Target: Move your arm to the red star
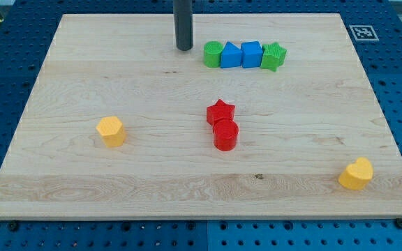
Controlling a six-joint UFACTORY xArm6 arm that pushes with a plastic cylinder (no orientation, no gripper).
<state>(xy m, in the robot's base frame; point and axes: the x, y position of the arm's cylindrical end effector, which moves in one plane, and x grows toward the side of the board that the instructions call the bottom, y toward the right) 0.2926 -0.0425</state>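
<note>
The red star (pixel 220 111) lies near the middle of the wooden board, touching a red cylinder (pixel 225 134) just below it. My tip (pixel 183 48) stands near the view's top, up and to the left of the red star, well apart from it. The tip is just left of a green cylinder (pixel 213 54), without touching it.
A row of blocks sits at the top: the green cylinder, a blue block (pixel 230 55), a blue cube (pixel 251 54), a green star (pixel 273 56). A yellow hexagon (pixel 110 130) is at the left. A yellow heart (pixel 356 173) is at the bottom right. The wooden board (pixel 82 195) rests on a blue pegboard.
</note>
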